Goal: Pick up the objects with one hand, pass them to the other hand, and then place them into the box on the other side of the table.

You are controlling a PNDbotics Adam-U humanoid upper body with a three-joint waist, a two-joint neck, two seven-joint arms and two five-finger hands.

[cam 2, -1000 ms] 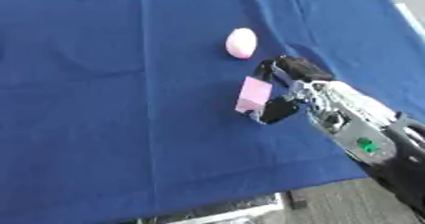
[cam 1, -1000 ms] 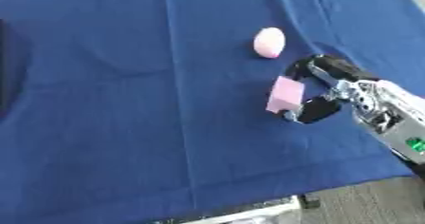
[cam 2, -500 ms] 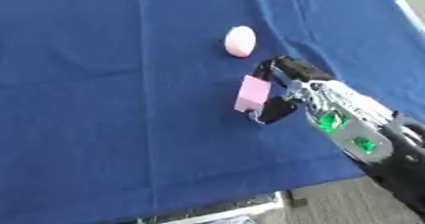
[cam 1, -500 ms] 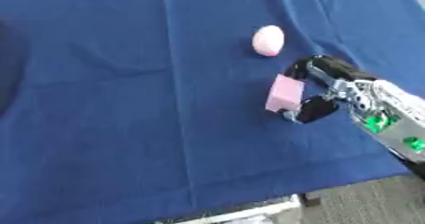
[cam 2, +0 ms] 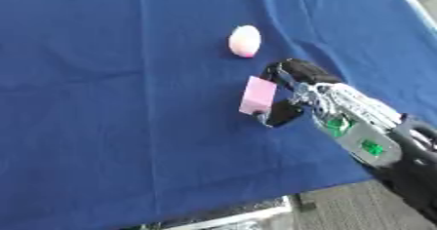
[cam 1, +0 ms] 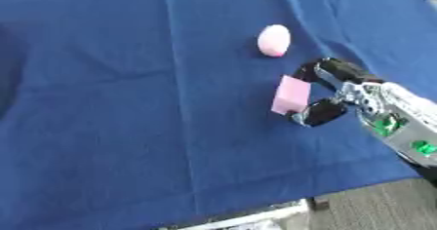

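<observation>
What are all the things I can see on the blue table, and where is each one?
Pink block: one, pale pink, right of the table's middle, pinched between the right hand's fingers and thumb.
Pink egg shape: one, pale pink, lying on the cloth further back than the block, apart from the hand.
Blue cloth: one, dark blue, covering the whole table, with fold creases.
Floor: grey, showing past the table's near edge at the lower right.
Right hand: one, black with silver parts, coming in from the right side, curled on the pink block; small green lights show on the arm behind it.
Left hand: not in view.
</observation>
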